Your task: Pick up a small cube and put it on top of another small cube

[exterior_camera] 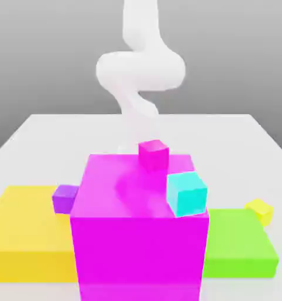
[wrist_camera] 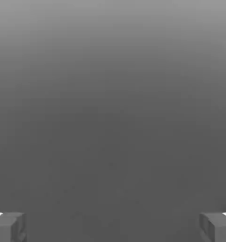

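Note:
The small cube (exterior_camera: 259, 210), tiny and bright yellow, sits at the far right corner of a flat green block (exterior_camera: 237, 247), at the exterior view's right. A cyan cube (exterior_camera: 187, 194) rests on the right front of a large magenta block (exterior_camera: 137, 247). A small pink cube (exterior_camera: 153, 154) stands at that block's back edge, and a small purple cube (exterior_camera: 65, 198) lies at its left. My white arm (exterior_camera: 137, 70) hangs behind the magenta block. In the hand view my gripper (wrist_camera: 113, 228) is open, its fingertips (wrist_camera: 8, 227) far apart with nothing between them.
A large flat yellow block (exterior_camera: 25, 235) lies at the exterior view's left, against the magenta block. The white table (exterior_camera: 60, 132) stretches away behind the blocks. The tall magenta block stands between the arm and the front of the table.

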`<action>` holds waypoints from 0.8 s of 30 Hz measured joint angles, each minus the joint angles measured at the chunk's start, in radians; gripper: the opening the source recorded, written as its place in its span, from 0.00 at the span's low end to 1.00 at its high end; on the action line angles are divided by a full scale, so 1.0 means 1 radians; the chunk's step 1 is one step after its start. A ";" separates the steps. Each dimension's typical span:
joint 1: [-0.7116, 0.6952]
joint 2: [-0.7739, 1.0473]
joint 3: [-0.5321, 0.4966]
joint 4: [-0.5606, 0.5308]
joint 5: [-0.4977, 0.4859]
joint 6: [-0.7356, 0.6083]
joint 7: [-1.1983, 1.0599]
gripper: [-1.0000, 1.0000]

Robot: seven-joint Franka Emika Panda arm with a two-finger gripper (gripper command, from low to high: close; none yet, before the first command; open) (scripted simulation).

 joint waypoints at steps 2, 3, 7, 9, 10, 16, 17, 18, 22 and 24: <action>0.065 0.062 -0.004 -0.029 0.003 0.036 -0.094 0.50; 0.095 0.092 -0.005 -0.044 0.006 0.053 -0.140 0.50; 0.210 0.210 -0.005 -0.099 0.018 0.121 -0.321 0.50; 0.264 0.268 -0.002 -0.127 0.025 0.154 -0.412 0.50; 0.291 0.298 0.001 -0.141 0.028 0.171 -0.457 0.50; 0.436 0.473 0.031 -0.224 0.047 0.271 -0.728 0.50; 0.457 0.502 0.039 -0.237 0.049 0.288 -0.772 0.50; 0.478 0.531 0.047 -0.251 0.049 0.305 -0.816 0.50; 0.557 0.648 0.090 -0.307 0.040 0.372 -0.980 0.50; 0.606 0.707 0.111 -0.335 0.022 0.406 -1.054 0.50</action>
